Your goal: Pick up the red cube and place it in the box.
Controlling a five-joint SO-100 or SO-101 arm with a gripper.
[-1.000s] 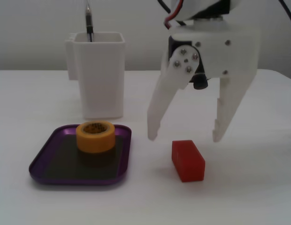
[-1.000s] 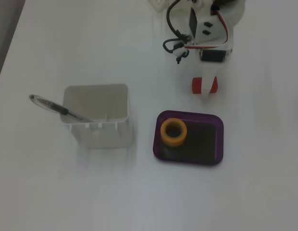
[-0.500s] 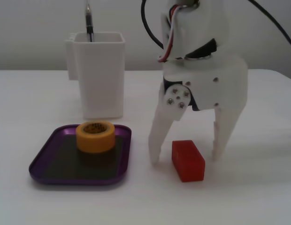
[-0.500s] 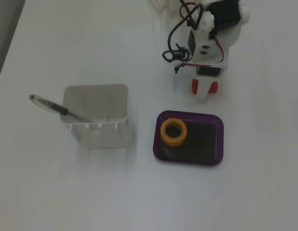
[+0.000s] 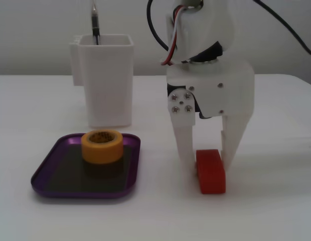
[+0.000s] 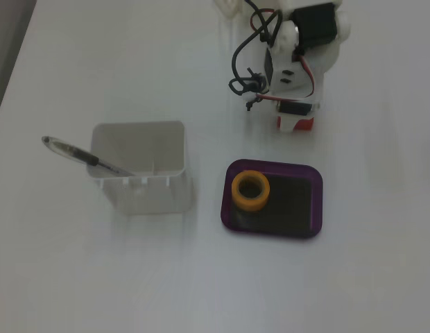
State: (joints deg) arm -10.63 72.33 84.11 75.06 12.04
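The red cube (image 5: 211, 174) lies on the white table, right of the box in a fixed view. My white gripper (image 5: 208, 166) comes straight down over it, one finger against each side, and the jaws are shut on the cube's far end. The cube still rests on the table. In the other fixed view the gripper (image 6: 296, 119) covers most of the cube (image 6: 302, 125), just beyond the box's far rim. The box is a shallow purple tray (image 5: 45, 173), also seen from above (image 6: 270, 164). Its dark floor holds a yellow-orange tape roll (image 5: 102, 146).
A tall white square container (image 5: 106, 80) with a pen (image 5: 95, 25) in it stands behind the tray; from above the container (image 6: 142, 170) is left of the tray. The tape roll (image 6: 251, 190) sits in the tray's left half, seen from above. Arm cables hang above the gripper.
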